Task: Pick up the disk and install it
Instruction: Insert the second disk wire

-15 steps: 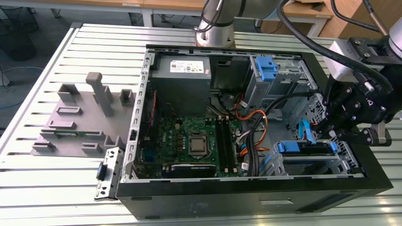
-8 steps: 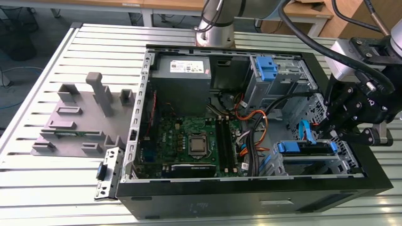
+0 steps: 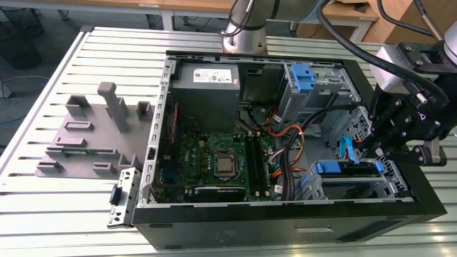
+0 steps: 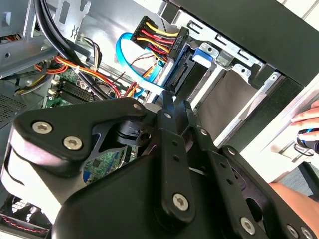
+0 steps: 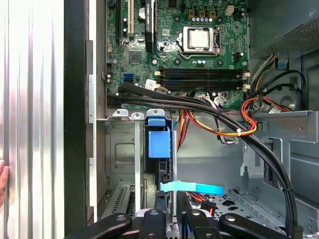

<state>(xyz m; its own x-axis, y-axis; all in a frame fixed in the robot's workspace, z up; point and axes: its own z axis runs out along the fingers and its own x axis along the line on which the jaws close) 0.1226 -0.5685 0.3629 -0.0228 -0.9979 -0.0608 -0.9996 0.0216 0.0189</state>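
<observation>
Green motherboard (image 3: 214, 155), black case (image 3: 286, 222), blue latch (image 5: 159, 144) (cables (image 5: 219, 127) red, yellow, orange).

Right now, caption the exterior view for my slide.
Robot gripper reaching into the drive bay of an open computer case on a slatted table.

disk (image 3: 348, 167): blue-railed, seated edge-on in the drive cage
place: just beside the jaws, cables plugged in

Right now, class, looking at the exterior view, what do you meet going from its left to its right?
Grey fixture block → loose side bracket → motherboard → bundle of cables → disk in the drive cage → gripper, down at the case's right edge.
</observation>
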